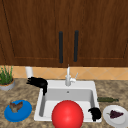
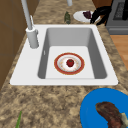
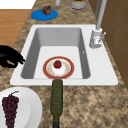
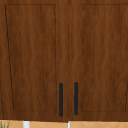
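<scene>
Right hand (image 1: 95, 113) hovers over the sink's (image 1: 93, 86) front-right corner, fingers curled, holding nothing. Nearest thing: white plate (image 1: 122, 120) with grapes (image 1: 115, 114), on the bench just beside it. Looks like an approach step. A grasp needs the fingers spread first. Left hand (image 1: 37, 82) idles at the back-left corner, loosely spread.

Count: 2 hands, 3 plates (white, blue (image 1: 25, 112), red-rimmed (image 2: 58, 58) in the sink), 1 bottle (image 1: 107, 99), 1 faucet (image 1: 68, 77).
</scene>
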`<state>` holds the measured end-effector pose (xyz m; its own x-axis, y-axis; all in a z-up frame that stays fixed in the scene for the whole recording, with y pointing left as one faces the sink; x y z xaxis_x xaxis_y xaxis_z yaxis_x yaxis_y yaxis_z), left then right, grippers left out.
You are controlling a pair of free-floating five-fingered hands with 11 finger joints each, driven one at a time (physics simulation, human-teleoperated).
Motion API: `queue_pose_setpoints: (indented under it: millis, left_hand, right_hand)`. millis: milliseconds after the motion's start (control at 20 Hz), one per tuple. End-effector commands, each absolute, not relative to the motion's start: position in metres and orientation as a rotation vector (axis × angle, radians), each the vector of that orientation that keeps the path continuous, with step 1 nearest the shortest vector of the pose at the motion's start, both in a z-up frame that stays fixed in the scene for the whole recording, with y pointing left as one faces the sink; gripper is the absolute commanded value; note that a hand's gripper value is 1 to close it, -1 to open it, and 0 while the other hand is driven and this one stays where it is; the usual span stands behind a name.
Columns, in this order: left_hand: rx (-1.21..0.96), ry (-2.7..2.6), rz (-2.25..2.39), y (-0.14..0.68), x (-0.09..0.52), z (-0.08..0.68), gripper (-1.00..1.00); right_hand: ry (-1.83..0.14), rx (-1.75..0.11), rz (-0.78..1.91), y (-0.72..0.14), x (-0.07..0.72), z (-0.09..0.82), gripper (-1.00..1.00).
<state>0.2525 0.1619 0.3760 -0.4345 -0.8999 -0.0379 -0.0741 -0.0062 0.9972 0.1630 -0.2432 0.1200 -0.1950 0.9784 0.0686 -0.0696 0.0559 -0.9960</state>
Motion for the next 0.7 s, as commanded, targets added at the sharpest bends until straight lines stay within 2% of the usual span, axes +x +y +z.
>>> queue_pose_setpoints:
  millis: [0,650]
  left_hand:
    - [0.993,-1.706,-1.586,0.164,0.253,0.374,-1.00]
    - [0.942,-1.741,-1.769,0.200,0.201,0.334,-1.00]
  right_hand:
    - [-1.333,-1.015,1.335,-0.243,0.163,0.120,0.00]
    - [-1.333,-1.015,1.335,-0.243,0.163,0.120,0.00]
